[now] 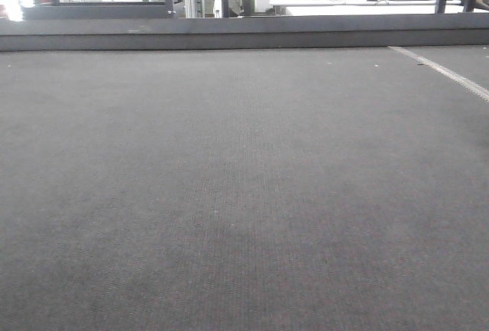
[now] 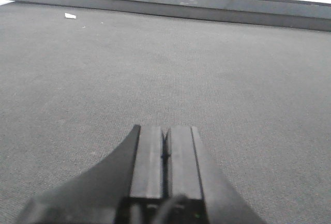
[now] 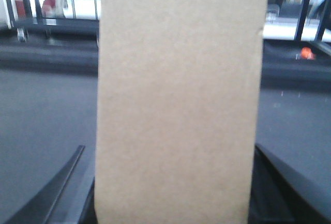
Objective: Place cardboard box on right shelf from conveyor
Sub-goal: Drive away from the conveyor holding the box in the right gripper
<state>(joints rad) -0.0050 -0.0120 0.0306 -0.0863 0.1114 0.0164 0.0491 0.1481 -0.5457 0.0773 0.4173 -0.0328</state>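
The plain tan cardboard box [image 3: 178, 105] stands upright and fills the middle of the right wrist view, top to bottom. My right gripper [image 3: 169, 149] is shut on it, with a dark finger hugging each side. Behind the box lies the dark grey conveyor [image 3: 46, 105]. In the left wrist view my left gripper [image 2: 165, 131] is shut, pads pressed together with nothing between them, low over the woven belt [image 2: 155, 69]. The front view shows only bare belt [image 1: 244, 193], with no box or gripper in it. The right shelf is out of view.
A low grey rail [image 1: 229, 33] runs along the belt's far edge, with dark frame posts and white tables beyond it. A white seam [image 1: 447, 73] crosses the belt at the far right. A small white scrap [image 2: 70, 15] lies near the rail. An orange object [image 3: 307, 53] sits beyond the belt.
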